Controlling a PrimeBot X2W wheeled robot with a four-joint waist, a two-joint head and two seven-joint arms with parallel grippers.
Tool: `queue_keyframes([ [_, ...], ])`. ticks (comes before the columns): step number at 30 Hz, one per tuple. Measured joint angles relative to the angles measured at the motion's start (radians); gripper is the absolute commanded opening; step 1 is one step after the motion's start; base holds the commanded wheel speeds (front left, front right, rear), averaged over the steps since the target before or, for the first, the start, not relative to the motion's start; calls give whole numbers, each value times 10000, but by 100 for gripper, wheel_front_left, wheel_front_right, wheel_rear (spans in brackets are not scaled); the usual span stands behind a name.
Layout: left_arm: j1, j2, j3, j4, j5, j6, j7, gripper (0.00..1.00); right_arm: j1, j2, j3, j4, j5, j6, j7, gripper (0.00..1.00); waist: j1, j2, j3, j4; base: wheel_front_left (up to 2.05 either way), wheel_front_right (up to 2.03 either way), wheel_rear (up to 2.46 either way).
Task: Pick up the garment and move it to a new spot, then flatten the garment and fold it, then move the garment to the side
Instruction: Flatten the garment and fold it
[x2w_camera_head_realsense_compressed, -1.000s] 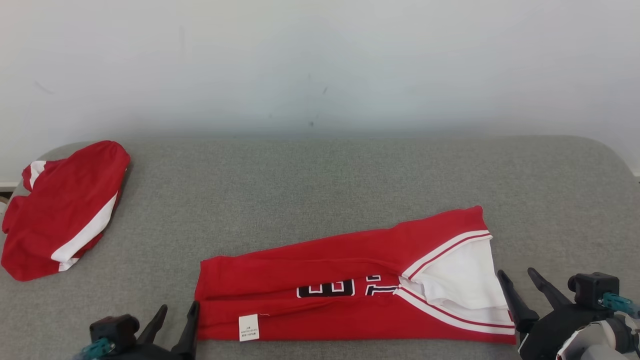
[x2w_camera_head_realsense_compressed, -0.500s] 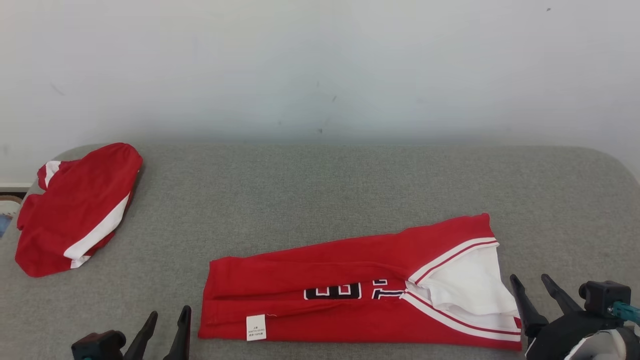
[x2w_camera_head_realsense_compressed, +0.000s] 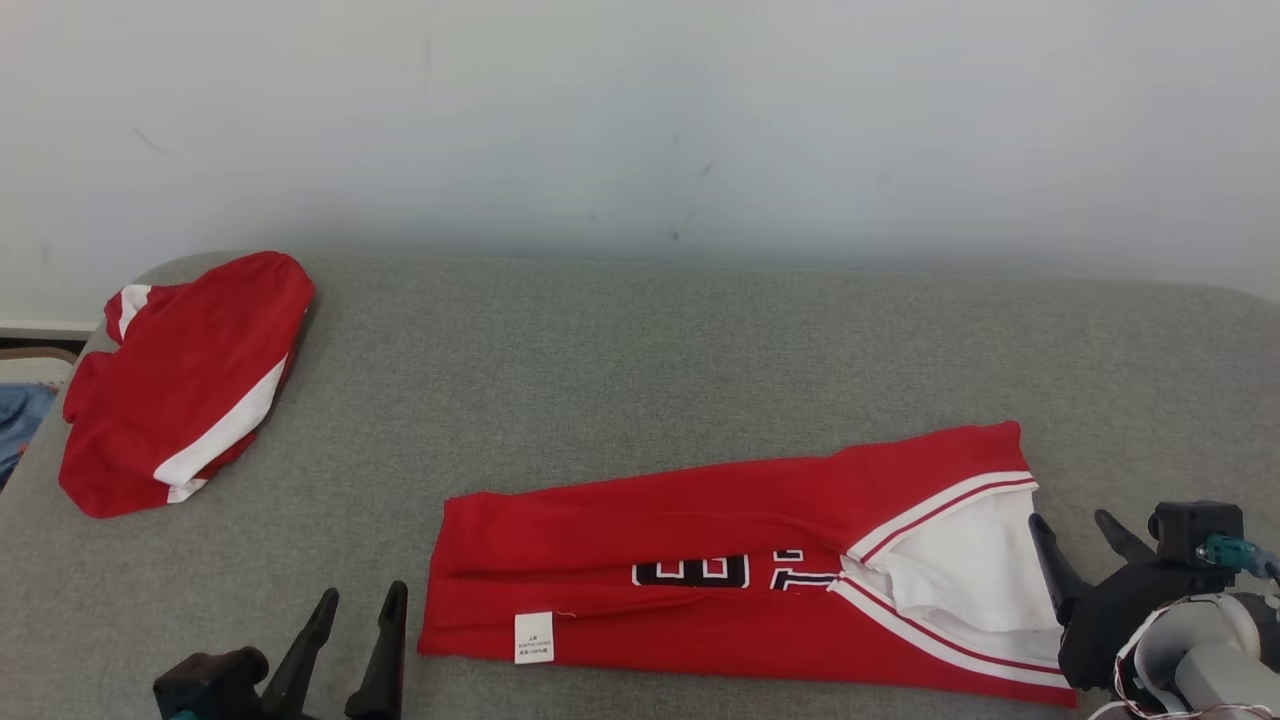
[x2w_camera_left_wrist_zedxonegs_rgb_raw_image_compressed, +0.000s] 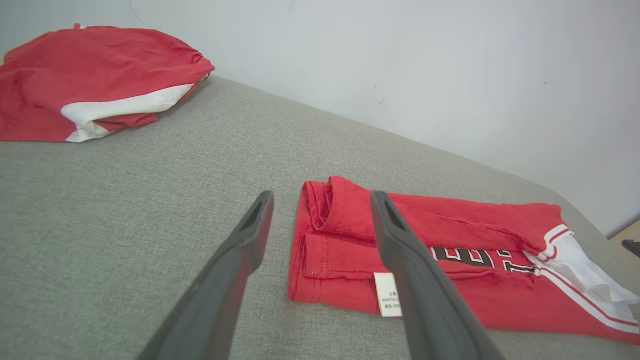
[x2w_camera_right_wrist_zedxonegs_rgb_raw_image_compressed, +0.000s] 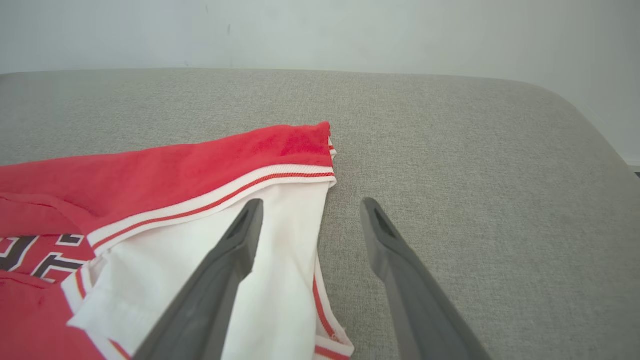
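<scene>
The folded red jersey lies as a long strip on the grey cushion, stretched between the two grippers. The left gripper is open with nothing between its fingers, just beside the jersey's hem end. In the left wrist view the hem edge lies just ahead of the fingertips, and the right-hand finger crosses in front of the cloth beside a small white label.

The right gripper is also open and empty, at the jersey's other end, where white cloth edged with red-and-white trim shows. In the right wrist view its left-hand finger is over the white cloth and its right-hand finger over bare cushion, so the jersey's edge runs between them. Whether either finger touches the cloth cannot be told.

A second garment, red with a white stripe, lies bunched well apart, far ahead and to the left of the left gripper, by the pale wall.
</scene>
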Motion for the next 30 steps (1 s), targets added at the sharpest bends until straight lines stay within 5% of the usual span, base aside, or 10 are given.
queue_keyframes([
  [13, -40, -180, 270, -393, 284, 10, 0, 100, -756, 374, 301, 1756, 86, -92, 1689, 100, 0, 0, 640, 687, 0, 0, 0],
  [15, -37, -180, 324, -416, 284, 10, 0, 100, -817, 399, 334, 1818, 86, -90, 1824, 83, 0, 0, 691, 717, 0, 0, 0],
  [16, -34, -180, 382, -439, 288, 10, 0, 100, -907, 382, 395, 1845, 84, -73, 1958, 51, 0, 0, 742, 738, 0, 0, 0],
  [17, -34, -178, 441, -454, 295, 10, 0, 100, -1017, 382, 393, 1885, 84, -59, 2069, 34, 0, -1, 791, 753, 0, 0, 0],
  [18, -33, -180, 493, -462, 299, 10, 0, 100, -1104, 387, 395, 1914, 86, 6, 2161, 0, 0, 0, 836, 761, 0, 0, 0],
  [30, -98, -393, 794, -462, 477, 10, 0, 100, -1718, 500, 435, 2274, 257, 376, 2619, 0, 0, 0, 1067, 607, 0, 0, 0],
])
